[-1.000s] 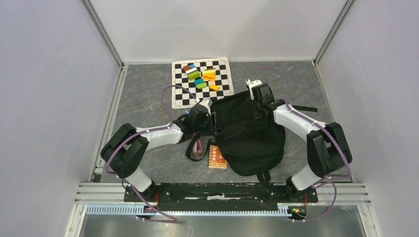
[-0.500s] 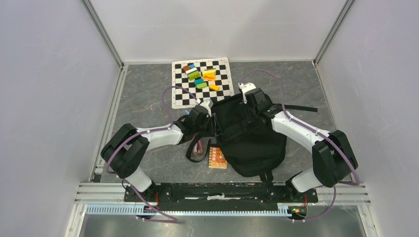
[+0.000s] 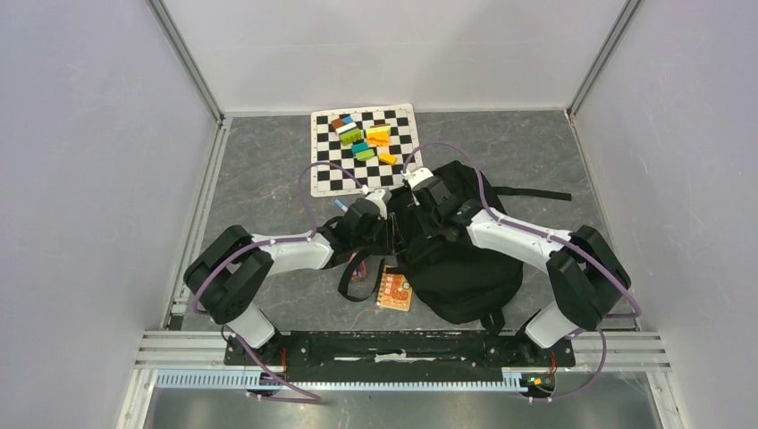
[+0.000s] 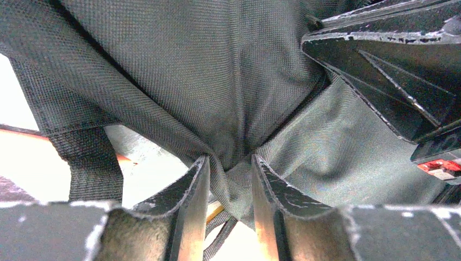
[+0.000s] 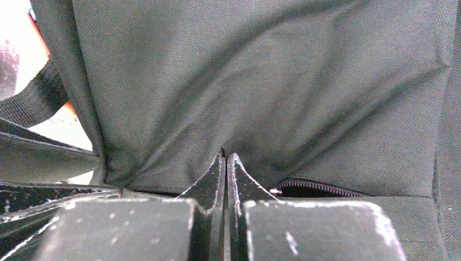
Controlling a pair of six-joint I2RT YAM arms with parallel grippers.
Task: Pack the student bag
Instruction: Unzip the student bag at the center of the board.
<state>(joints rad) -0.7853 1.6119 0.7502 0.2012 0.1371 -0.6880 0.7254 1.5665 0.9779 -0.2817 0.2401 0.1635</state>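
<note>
The student bag [image 3: 465, 259], a soft black backpack, lies in the middle of the table with a strap trailing right. My left gripper [image 3: 386, 231] is at its left edge, shut on a fold of the bag's fabric [image 4: 234, 109]. My right gripper [image 3: 414, 217] is just beside it at the bag's top left, its jaws pressed together on taut bag fabric [image 5: 261, 81] that creases out from the tips. A partly open zip [image 5: 321, 187] lies right of them. An orange notebook [image 3: 393, 288] lies by the bag's left side. A clear pack of coloured pens lies under a strap loop.
A black-and-white checkered mat [image 3: 324, 174] lies at the back with several coloured blocks [image 3: 365, 138] on it. The right gripper's body [image 4: 380, 60] fills the upper right of the left wrist view. Grey walls and rails enclose the table.
My right arm has swung left across the bag's top, toward the left gripper. The bag has shifted slightly right. The left arm has barely moved.
</note>
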